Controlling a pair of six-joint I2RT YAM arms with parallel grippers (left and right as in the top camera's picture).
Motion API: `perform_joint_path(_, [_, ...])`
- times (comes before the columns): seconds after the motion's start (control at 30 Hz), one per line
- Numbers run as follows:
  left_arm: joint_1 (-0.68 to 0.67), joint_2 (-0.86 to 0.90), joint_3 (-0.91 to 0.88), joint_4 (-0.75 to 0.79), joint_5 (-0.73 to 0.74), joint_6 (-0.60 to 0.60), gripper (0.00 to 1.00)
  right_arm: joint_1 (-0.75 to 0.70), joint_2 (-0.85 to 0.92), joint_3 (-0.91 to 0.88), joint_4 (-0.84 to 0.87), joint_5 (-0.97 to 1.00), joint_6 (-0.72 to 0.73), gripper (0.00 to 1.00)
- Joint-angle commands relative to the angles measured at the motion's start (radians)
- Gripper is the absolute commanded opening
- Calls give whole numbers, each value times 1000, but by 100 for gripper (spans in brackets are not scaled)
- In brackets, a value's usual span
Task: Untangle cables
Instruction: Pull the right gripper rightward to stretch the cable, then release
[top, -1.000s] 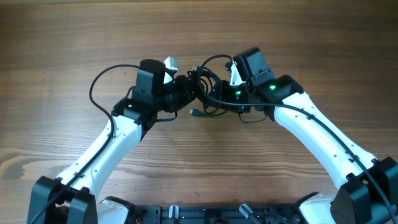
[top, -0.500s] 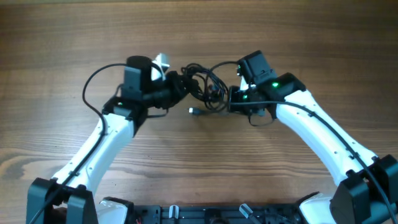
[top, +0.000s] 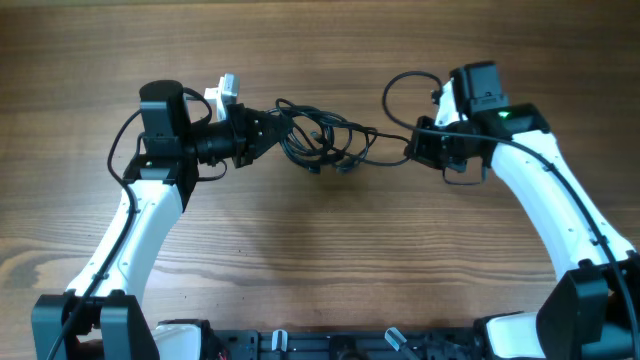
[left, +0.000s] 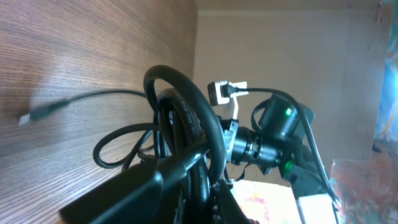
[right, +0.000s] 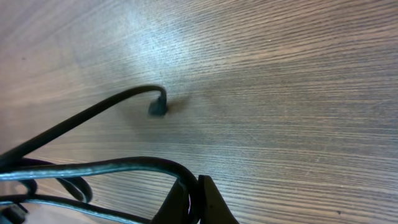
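Two robot arms hold a snarl of cables (top: 318, 142) strung between them, low over the middle of the wooden surface (top: 320, 270) and somewhat toward its far side. The left jaws, at the end of the left arm (top: 150, 215), are closed tight on the thick end of the bundle. The right jaws, on the right arm (top: 545, 200), are fully closed on what appears to be a single strand leading out of the knot. That pinch sits at the bottom rim of the right wrist view and shows only in part.

The strand to the right already looks nearly straight, while the loops near the left side remain crowded together. A harder pull apart would likely cinch the knot rather than open it. It could also drag the thin strand out of the right jaws, whose hold on it looks slight. One loose plug end (right: 158, 108) hangs above the wood. If it is towed through a loop it may catch and lock the tangle. A free loop (top: 395, 90) arching beside the right arm could also hook on that arm's wrist.

Room is generous. Bare wood lies on every side of the bundle, and the overhead view shows neither the far edge nor the side edges. Only the near edge, where the arm bases stand, is taken up. Both arms are bent outward, so each probably has some sideways reach left.
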Motion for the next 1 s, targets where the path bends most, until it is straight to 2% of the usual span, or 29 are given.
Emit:
perform_joint_path(0.0, [75,-23,21,31,-53,3,4,-159,16,-18,-37,186,12,4])
perform_joint_path(0.2, [75,-23,21,29,-52,7,4,-294,16,-18,31,-57,-15,5])
perform_joint_path(0.27, [74,-23,21,21,-50,19,4,-323,16,-18,79,-159,-71,5])
perform_joint_path(0.33, [72,-23,21,1,8,136,4,-327,16,-18,109,-186,-113,5])
perform_joint_path(0.53, [72,-23,21,-190,240,606,4,-327,16,-18,105,-163,-117,5])
perform_joint_path(0.63, [60,-23,21,-247,288,758,4,-327,16,-18,95,-158,-118,5])
perform_joint_path(0.8, [14,-23,21,-257,288,900,4,-327,16,-18,9,-56,-116,5])
perform_joint_path(0.87, [14,-23,21,-257,207,922,4,-326,16,-18,-42,29,-116,5])
perform_joint_path(0.97, [21,-23,21,-256,-33,750,4,-326,16,-18,-62,62,-114,5])
